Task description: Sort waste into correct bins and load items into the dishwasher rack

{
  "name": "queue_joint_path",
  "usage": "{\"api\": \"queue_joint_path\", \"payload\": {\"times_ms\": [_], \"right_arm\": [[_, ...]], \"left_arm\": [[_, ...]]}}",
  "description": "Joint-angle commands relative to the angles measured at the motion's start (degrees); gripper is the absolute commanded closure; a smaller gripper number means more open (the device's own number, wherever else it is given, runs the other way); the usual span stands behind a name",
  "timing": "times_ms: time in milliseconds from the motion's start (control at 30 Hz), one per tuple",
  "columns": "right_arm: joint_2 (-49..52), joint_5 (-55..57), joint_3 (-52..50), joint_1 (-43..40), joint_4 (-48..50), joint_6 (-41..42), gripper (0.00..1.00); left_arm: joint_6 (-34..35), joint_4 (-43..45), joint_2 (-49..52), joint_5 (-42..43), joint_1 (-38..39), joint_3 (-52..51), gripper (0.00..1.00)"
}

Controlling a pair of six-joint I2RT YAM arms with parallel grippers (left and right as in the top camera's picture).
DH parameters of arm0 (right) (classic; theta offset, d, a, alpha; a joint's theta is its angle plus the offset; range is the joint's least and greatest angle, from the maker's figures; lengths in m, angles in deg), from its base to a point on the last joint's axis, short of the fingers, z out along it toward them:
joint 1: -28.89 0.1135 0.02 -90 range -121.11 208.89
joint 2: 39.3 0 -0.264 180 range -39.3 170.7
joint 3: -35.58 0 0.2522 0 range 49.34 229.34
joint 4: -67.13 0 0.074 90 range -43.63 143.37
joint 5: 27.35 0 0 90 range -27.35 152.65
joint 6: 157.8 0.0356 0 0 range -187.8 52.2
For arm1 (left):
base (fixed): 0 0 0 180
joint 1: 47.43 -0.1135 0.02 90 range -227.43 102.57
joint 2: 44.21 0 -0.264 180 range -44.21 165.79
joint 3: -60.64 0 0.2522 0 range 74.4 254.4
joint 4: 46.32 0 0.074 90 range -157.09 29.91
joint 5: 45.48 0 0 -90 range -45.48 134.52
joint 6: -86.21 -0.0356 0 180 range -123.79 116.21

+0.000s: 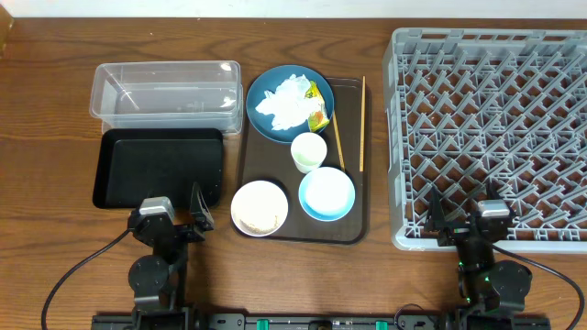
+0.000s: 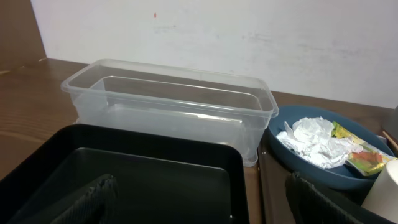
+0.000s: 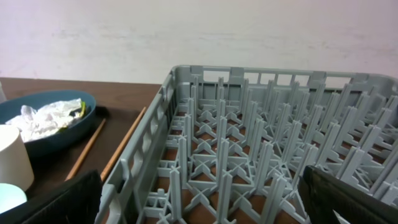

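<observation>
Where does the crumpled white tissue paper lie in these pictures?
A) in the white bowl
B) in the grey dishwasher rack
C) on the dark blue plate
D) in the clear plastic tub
C: the overhead view shows the crumpled tissue paper resting on the dark blue plate, beside the snack wrapper.

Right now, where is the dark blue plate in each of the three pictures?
Overhead: the dark blue plate sits top middle, at the far end of the brown tray, right of the clear tub.
Left wrist: low on the right side, beside the clear tub.
Right wrist: at the left edge, left of the grey rack.
Shared landmark: the crumpled white tissue lying on the plate shows in all three.
</observation>
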Motion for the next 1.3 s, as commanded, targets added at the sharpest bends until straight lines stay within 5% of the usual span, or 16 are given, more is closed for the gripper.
{"api": "queue_joint_path", "payload": {"times_ms": [0,300,567,1267], "right_arm": [[-0.3,-1.1,-0.1,-0.1,0.1,4.2,0.01],[-0.3,-9.3,1.0,-0.1,3.7,4.3,0.01],[1.3,-12.2,9.2,-0.1,3.2,4.0,0.01],[40.6,-15.3,48.7,-0.1,-21.7,-1.6,0.01]], "left_arm": [[-0.5,-1.8,0.0,0.4,-0.1,-0.5,0.12],[-0.5,-0.3,0.1,13.1,-0.1,1.2,0.12],[-0.6,-1.2,8.3,13.7,-0.1,12.1,0.11],[-6.2,-34.7,69.2,12.7,7.8,73.9,0.12]]}}
